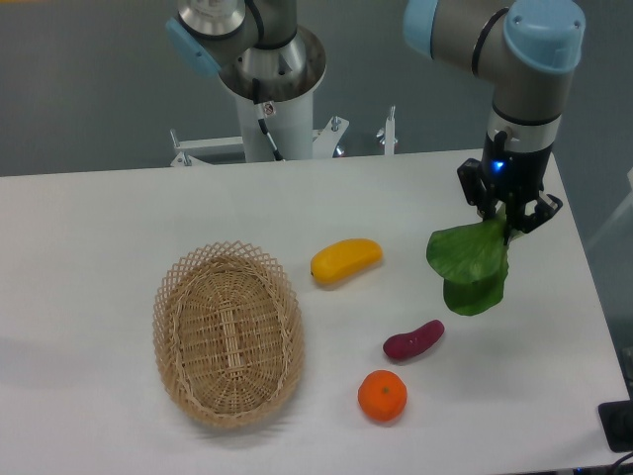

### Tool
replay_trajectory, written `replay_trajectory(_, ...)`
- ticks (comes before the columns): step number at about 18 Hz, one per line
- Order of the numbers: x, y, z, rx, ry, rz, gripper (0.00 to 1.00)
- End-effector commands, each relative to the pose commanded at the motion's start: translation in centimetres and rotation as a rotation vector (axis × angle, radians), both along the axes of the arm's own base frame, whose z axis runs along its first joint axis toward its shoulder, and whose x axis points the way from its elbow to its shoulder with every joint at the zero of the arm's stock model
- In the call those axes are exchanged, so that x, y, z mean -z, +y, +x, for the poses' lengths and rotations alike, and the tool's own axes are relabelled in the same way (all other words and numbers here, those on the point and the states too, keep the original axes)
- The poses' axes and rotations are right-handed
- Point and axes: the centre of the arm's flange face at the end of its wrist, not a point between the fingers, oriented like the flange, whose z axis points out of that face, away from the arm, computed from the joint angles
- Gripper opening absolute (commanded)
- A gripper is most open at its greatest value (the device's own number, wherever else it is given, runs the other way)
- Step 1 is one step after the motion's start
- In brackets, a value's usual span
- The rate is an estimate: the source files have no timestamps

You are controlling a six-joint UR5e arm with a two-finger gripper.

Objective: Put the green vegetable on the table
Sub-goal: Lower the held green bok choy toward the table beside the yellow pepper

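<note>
A plain grey wall (89, 79) is seen behind. A strip of grey floor (608, 213) is seen at right, evenly lit.

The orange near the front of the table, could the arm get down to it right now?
Probably not yet: the way to the orange looks open from above, but the gripper is shut on the green vegetable, so it would have to set that down first.

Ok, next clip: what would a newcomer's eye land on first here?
Probably the green vegetable dangling from the pincer at the right of the table, its leaves hanging down. Next comes the empty wicker basket at left, then the yellow fruit, purple piece and orange between them.
</note>
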Motion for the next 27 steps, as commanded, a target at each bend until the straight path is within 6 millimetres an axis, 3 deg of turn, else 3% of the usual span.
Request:
replay_trajectory(9, 1.7, -0.5, 0.3, 0.002, -0.020, -0.015, 0.37)
replay_trajectory(13, 4.8, -2.6, 0.5, 0.077, -0.060, -0.046, 0.37)
replay_trajectory(17, 6.9, -3.4, 0.9, 0.121, -0.075, -0.061, 0.37)
replay_trajectory(23, 11.1, -5.9, 0.6, 0.206, -0.021, -0.070, 0.36)
replay_trajectory(27, 15.8, -6.7, 1.2, 0.246, -0.054, -0.085, 0.36)
